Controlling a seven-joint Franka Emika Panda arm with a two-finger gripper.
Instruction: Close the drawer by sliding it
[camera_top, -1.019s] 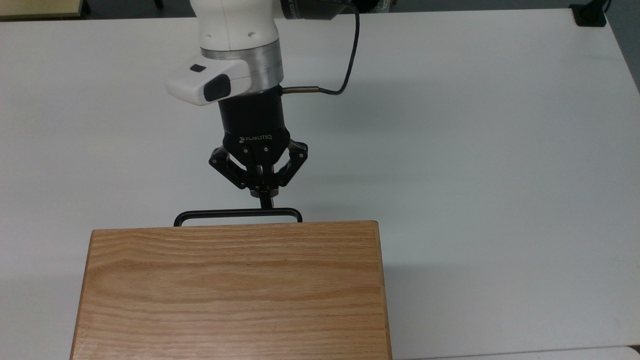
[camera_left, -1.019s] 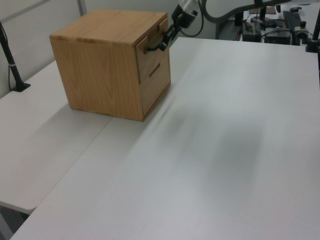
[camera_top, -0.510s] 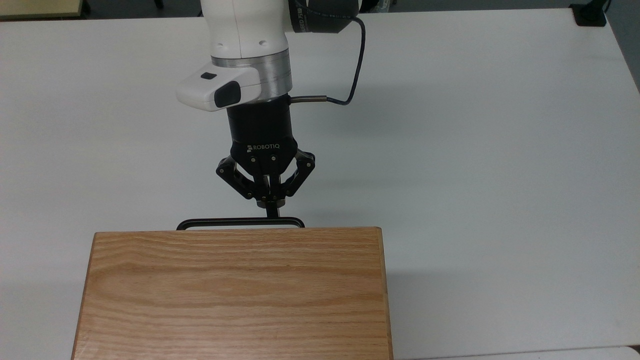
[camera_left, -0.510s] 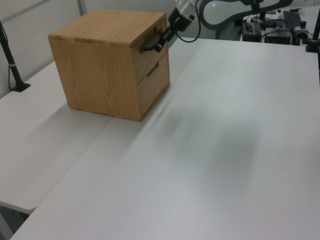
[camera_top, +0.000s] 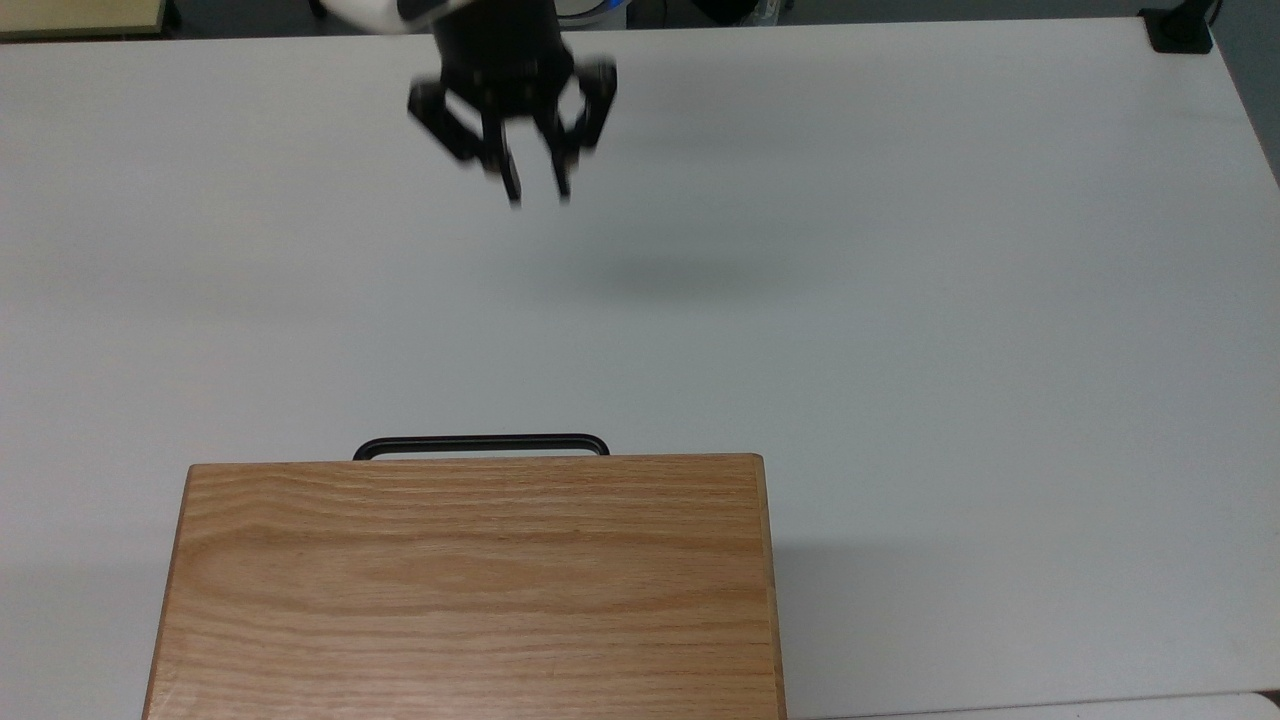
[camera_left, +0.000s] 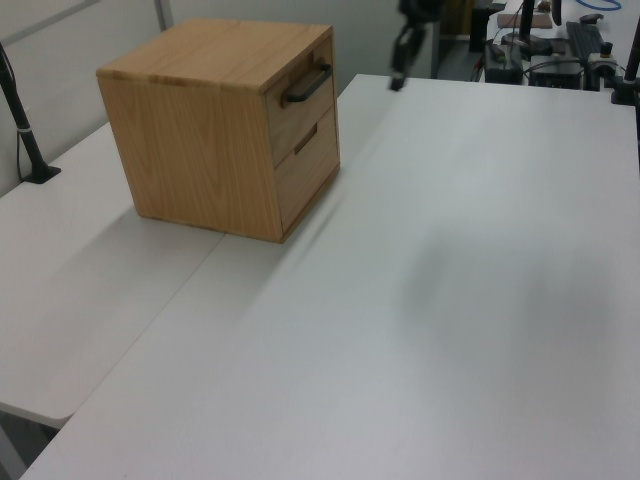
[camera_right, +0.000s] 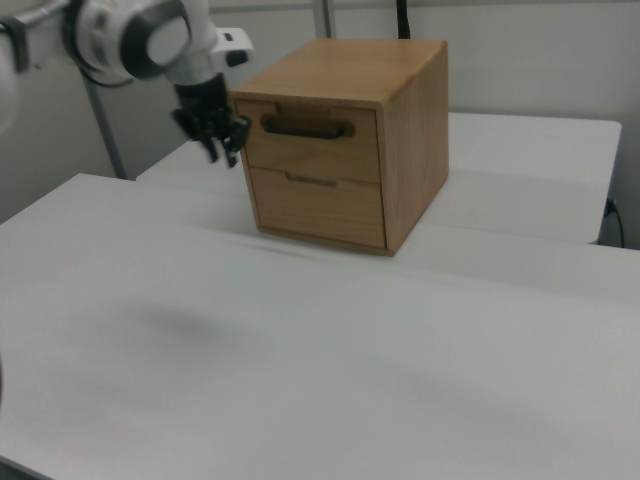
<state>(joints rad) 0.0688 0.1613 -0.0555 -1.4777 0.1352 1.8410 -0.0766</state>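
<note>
Hovering pincer (camera_top: 536, 195), fingers slightly parted, empty, well apart from drawer (camera_right: 308, 129).

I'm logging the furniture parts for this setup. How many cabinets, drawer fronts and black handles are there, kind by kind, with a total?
Cabinet: 1
Drawer fronts: 2, the upper drawer and the lower drawer
Black handles: 1, the bar handle on the upper
Total: 4
</note>
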